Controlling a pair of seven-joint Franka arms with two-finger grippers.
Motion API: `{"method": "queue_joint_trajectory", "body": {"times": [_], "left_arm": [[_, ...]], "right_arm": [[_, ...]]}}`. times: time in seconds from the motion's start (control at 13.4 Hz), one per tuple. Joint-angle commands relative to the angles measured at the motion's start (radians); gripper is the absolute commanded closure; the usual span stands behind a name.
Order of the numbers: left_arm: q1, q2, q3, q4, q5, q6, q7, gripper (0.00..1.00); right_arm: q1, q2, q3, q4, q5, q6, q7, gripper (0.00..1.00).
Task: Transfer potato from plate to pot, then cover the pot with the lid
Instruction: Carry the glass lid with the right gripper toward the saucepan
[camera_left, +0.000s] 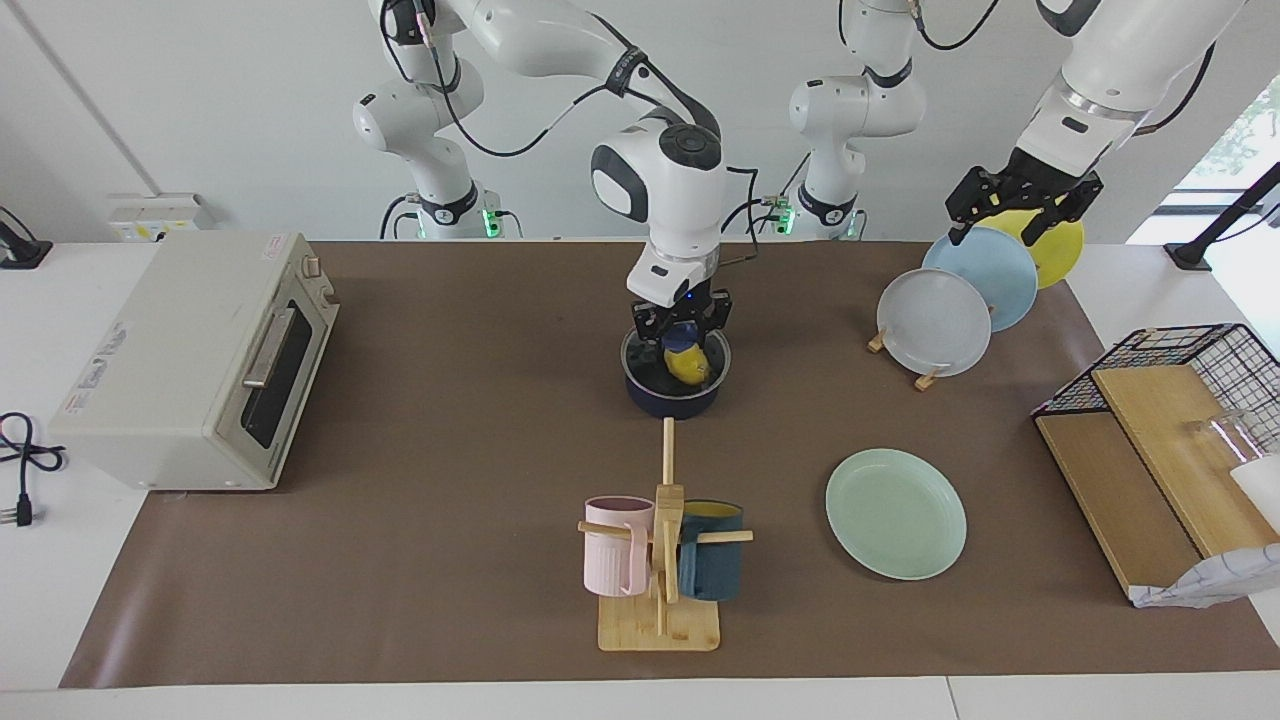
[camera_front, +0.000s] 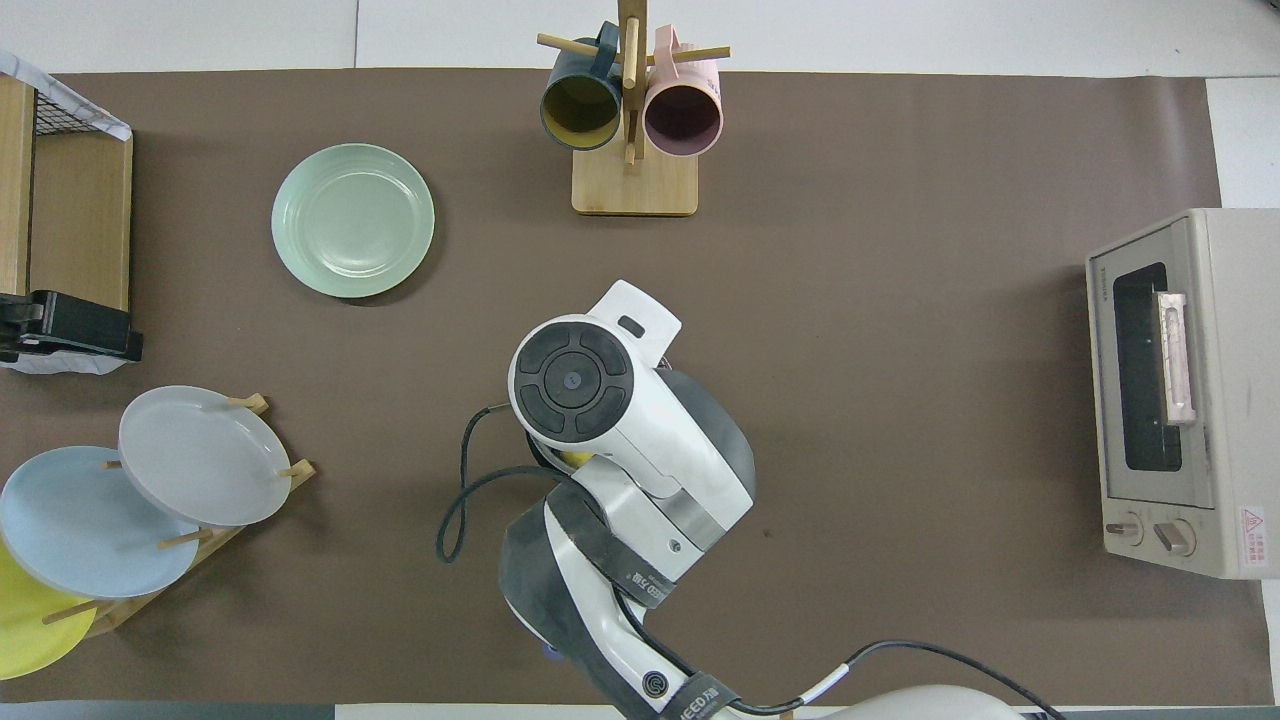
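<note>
The dark navy pot stands mid-table, nearer to the robots than the mug stand. The yellow potato lies inside it, seen through the clear glass lid. The lid sits level at the pot's rim; I cannot tell whether it rests on it. My right gripper is shut on the lid's blue knob. In the overhead view the right arm covers most of the pot. The mint-green plate lies empty toward the left arm's end. My left gripper waits open over the plate rack.
A wooden stand with a pink mug and a teal mug is farther from the robots than the pot. A toaster oven stands at the right arm's end. A rack of upright plates and a wire basket stand at the left arm's end.
</note>
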Motion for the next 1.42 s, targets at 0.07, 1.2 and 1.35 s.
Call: {"method": "queue_joint_trajectory", "body": {"times": [0.07, 1.2, 1.35], "left_arm": [[-0.015, -0.019, 0.004, -0.027, 0.021, 0.016, 0.007, 0.00], [-0.006, -0.005, 0.004, -0.021, -0.005, 0.043, -0.006, 0.00], [-0.006, -0.005, 0.004, -0.022, -0.005, 0.043, -0.007, 0.00]], "right_arm": [[-0.005, -0.003, 0.008, -0.007, 0.002, 0.014, 0.015, 0.75], [-0.004, -0.009, 0.018, -0.028, 0.009, 0.009, 0.069, 0.73], [-0.004, -0.009, 0.018, -0.028, 0.048, 0.008, 0.071, 0.73]]}}
